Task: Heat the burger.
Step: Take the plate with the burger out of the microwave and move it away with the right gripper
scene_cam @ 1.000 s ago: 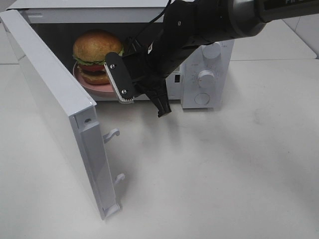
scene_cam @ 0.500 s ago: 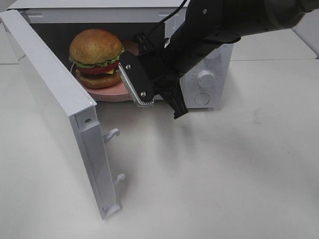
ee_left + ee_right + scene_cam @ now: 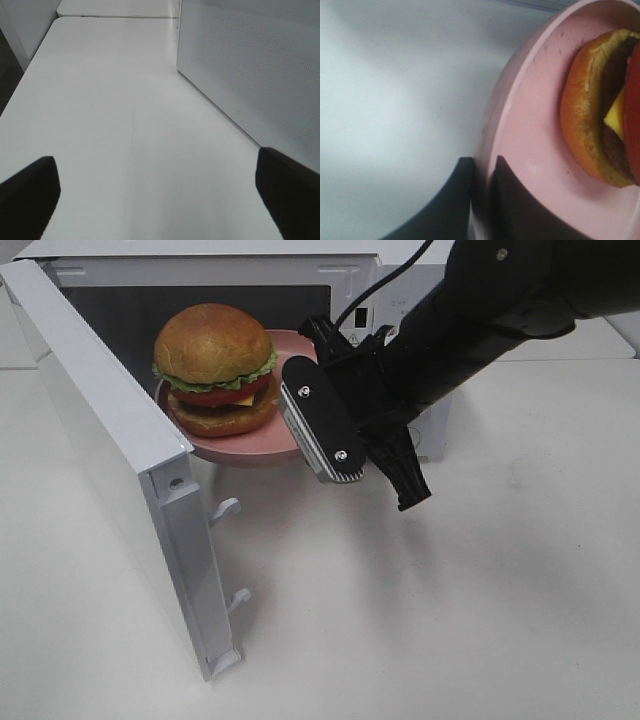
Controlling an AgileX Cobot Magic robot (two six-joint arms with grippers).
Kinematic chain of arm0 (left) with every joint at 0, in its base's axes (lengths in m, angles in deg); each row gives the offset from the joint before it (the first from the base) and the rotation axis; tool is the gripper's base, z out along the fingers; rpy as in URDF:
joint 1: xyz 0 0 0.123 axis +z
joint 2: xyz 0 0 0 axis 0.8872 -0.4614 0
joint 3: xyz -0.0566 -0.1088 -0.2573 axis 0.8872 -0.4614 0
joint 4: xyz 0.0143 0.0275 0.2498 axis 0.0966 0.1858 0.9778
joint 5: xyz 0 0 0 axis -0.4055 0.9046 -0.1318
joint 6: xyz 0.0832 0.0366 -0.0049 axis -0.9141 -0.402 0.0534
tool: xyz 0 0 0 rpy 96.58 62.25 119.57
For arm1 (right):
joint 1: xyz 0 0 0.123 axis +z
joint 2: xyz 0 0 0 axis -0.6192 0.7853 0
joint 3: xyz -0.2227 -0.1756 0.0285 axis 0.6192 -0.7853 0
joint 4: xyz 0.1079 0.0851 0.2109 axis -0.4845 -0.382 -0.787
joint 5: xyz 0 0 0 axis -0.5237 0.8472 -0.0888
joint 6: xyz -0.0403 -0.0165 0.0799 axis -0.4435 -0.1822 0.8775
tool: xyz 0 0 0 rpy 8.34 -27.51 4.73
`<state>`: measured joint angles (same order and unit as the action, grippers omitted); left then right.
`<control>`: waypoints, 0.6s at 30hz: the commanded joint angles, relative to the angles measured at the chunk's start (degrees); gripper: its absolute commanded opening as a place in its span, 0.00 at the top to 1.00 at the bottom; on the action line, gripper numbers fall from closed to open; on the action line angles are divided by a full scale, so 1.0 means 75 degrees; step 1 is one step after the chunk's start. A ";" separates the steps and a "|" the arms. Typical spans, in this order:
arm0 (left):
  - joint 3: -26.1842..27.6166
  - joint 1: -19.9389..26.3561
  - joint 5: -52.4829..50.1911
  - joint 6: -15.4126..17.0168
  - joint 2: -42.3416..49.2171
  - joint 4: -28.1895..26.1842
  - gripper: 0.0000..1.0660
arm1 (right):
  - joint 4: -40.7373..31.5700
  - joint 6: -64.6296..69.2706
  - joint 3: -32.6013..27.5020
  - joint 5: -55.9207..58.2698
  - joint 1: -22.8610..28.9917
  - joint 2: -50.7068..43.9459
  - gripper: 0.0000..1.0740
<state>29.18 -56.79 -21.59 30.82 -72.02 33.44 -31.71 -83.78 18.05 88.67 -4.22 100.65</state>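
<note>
On pink plate [image 3: 280, 445] beside right end effector [image 3: 481, 200]: burger [image 3: 214, 368].

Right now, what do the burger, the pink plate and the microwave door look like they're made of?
The burger looks like glossy plastic, probably a toy: its bun shines evenly. It could be real, though. The pink plate seems smooth matte plastic or melamine, with small dark specks and a thin rim that the right gripper pinches. The microwave door looks like white painted metal or hard plastic, flat and slightly shiny.
</note>
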 commanded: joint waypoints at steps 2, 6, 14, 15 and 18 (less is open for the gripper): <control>-0.0023 0.0000 -0.0107 0.0046 0.0053 -0.0008 0.06 | -0.0160 0.0222 -0.0367 -0.0466 -0.0092 -0.0519 1.00; -0.0023 0.0000 -0.0107 0.0046 0.0053 -0.0008 0.06 | -0.0130 0.0229 -0.1070 -0.0573 -0.0092 -0.1039 1.00; -0.0023 0.0000 -0.0107 0.0046 0.0053 -0.0008 0.06 | -0.0008 0.0665 -0.2154 -0.1062 -0.0092 -0.1872 1.00; -0.0023 0.0000 -0.0107 0.0046 0.0053 -0.0008 0.06 | 0.0153 0.0924 -0.2345 -0.1108 -0.0092 -0.2078 1.00; -0.0023 0.0000 -0.0107 0.0046 0.0053 -0.0008 0.06 | 0.0275 0.1047 -0.2460 -0.1108 -0.0092 -0.2193 1.00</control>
<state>29.18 -56.79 -21.59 30.82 -72.02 33.44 -29.53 -76.90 -0.63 83.92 -4.79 85.70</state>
